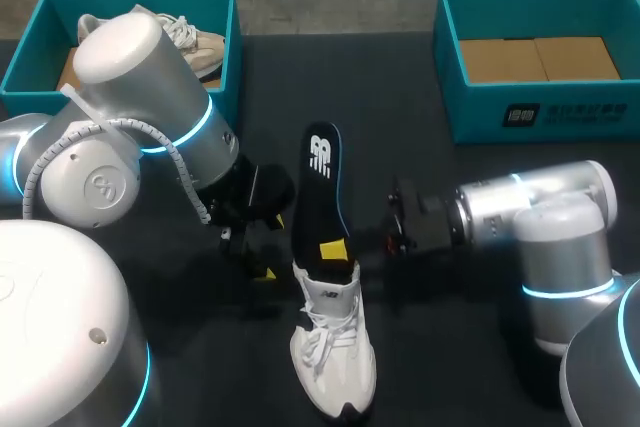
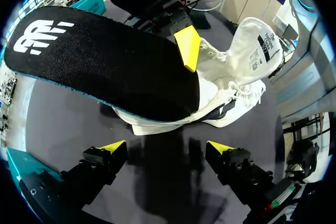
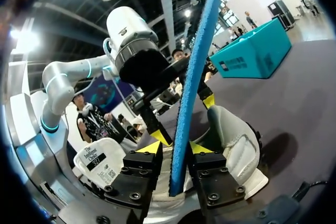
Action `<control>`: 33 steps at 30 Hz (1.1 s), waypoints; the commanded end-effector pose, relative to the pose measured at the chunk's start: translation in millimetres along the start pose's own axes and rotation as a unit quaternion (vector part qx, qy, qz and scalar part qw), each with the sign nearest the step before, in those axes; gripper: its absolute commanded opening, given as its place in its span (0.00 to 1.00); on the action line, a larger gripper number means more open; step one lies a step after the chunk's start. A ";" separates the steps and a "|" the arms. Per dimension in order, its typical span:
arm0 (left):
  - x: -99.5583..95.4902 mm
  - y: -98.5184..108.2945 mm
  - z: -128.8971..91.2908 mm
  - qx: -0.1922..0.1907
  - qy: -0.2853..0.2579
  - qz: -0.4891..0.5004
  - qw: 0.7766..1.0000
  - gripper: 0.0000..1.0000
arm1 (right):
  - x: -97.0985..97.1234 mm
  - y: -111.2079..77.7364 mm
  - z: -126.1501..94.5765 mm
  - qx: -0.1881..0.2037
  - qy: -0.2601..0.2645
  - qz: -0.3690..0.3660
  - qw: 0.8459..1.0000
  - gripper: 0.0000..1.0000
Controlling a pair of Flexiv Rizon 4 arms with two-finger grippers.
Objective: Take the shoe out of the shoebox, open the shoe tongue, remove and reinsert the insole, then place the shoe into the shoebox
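A white shoe (image 1: 335,357) lies on the dark table with its tongue (image 2: 247,51) folded open. A black insole (image 1: 320,182) with a blue underside (image 3: 194,66) stands tilted up out of the shoe's opening. My right gripper (image 1: 335,250) is at the insole's lower end. In the right wrist view the insole runs between its fingers (image 3: 176,148), resting against one yellow tip with a small gap at the other, so the gripper is open. My left gripper (image 2: 165,148) is wide open and holds nothing, just to the left of the shoe (image 2: 226,103) and below the insole (image 2: 105,61).
A teal shoebox (image 1: 30,47) at the back left holds another pale shoe (image 1: 195,42), partly hidden by my left arm. A second teal shoebox (image 1: 480,112) with a cardboard floor stands at the back right. Bare table lies between the boxes.
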State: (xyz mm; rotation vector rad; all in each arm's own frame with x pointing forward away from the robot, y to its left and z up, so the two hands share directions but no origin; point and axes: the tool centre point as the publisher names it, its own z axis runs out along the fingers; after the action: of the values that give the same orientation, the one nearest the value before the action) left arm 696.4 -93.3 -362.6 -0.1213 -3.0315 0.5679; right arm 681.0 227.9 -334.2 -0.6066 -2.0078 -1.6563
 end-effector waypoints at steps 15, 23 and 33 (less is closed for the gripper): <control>0.1 -0.8 0.6 -0.002 0.000 0.000 1.000 1.00 | -4.0 20.6 2.6 -0.003 -0.012 -0.009 1.000 0.27; 0.1 -0.8 0.6 -0.002 0.000 0.000 1.000 1.00 | -6.9 25.5 0.9 -0.024 -0.018 -0.006 1.000 0.27; 0.1 -0.8 0.6 -0.002 0.000 0.000 1.000 1.00 | -10.4 33.4 -0.3 -0.046 -0.026 -0.006 0.999 0.26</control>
State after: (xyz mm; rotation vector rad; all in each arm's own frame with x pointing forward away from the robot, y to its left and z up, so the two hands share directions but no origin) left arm 696.4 -93.3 -362.6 -0.1213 -3.0315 0.5679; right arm 710.1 230.8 -315.5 -0.6714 -1.9770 -1.7710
